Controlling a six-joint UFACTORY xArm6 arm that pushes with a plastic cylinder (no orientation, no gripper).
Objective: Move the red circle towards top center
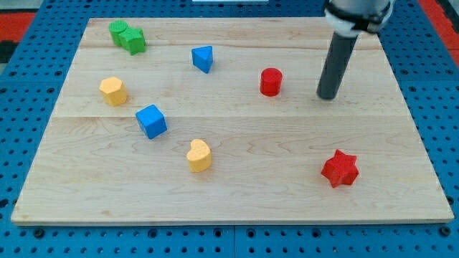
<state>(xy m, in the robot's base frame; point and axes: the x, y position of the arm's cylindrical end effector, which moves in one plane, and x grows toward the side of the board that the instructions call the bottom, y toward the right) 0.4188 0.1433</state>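
The red circle stands right of centre on the board; the arm's tip (a bare rod, with no jaws to open or close) rests just to its right, apart. A sound push starts from the circle's near-right side, sending it far and leftward, clear of the blue triangle.

1. Red circle – solid red, no pattern.
2. Red star – same red.
3. Blue triangle & blue cube – bright blue.
4. Yellow hexagon & yellow heart – yellow-orange.
5. Green block – vivid green; shape unclear.
6. Board – pale wood w/ grain.
7. Rod w/ tip – dark grey.
8. Surround – blue, dotted w/ holes.
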